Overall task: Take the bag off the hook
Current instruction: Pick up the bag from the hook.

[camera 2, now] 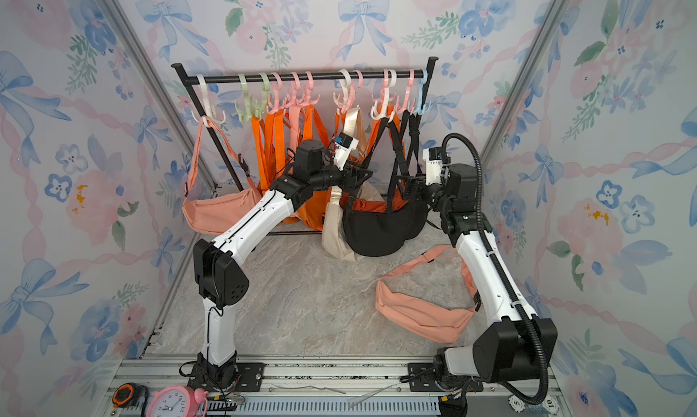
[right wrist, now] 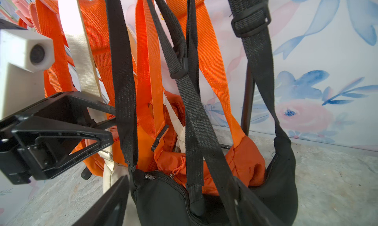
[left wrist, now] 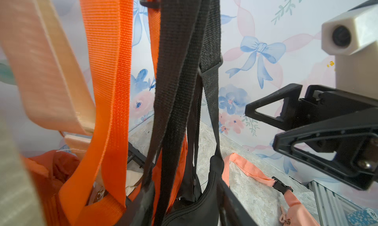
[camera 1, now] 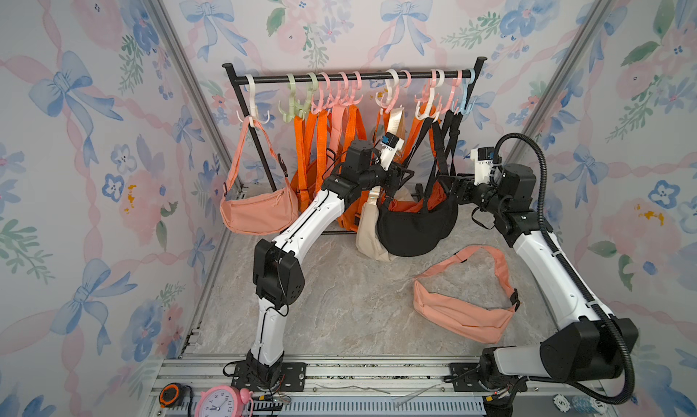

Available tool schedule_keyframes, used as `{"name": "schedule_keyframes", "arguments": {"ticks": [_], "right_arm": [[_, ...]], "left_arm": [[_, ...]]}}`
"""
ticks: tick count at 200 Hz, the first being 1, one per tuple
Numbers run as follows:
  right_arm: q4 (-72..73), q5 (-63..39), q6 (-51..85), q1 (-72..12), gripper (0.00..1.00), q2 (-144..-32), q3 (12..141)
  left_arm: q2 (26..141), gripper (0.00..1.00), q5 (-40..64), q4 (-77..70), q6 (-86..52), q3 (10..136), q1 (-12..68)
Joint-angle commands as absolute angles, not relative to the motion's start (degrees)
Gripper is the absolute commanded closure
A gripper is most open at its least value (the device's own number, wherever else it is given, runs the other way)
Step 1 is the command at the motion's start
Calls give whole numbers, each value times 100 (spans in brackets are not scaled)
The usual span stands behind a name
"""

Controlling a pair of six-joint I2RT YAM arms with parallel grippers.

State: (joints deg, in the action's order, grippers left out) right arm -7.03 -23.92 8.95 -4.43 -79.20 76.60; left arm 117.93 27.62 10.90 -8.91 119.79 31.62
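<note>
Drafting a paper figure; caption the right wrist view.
Right gripper, jaws open, faces straps of a black bag; orange bags behind, left gripper alongside.

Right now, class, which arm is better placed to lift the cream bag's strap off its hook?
Probably left. The cream strap runs close by the open left gripper, whereas the open right gripper sits beyond the black straps, which hang between it and the cream strap.
</note>
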Motion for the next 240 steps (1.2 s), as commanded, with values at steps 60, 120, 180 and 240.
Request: {"name": "schedule_keyframes", "arguments": {"ticks": [60, 120, 180, 240], "right_arm": [[-713, -2602, 969, -332, 22, -7998, 7866], [-690, -2671, 1000, -329, 21, -7983, 7840], [-682, -2760, 1062, -324, 21, -8078, 7931], [-500, -3181, 1235, 10, 26, -8510, 8217]], "left_arm": [[11437, 32, 2349, 1114, -510, 11906, 3076], [12463, 35, 2783, 1405, -767, 13105, 3078], [13195, 64, 3067, 1428, -1068, 13848, 3086], [13031, 94, 2851, 1424, -986, 13749, 3094]]}}
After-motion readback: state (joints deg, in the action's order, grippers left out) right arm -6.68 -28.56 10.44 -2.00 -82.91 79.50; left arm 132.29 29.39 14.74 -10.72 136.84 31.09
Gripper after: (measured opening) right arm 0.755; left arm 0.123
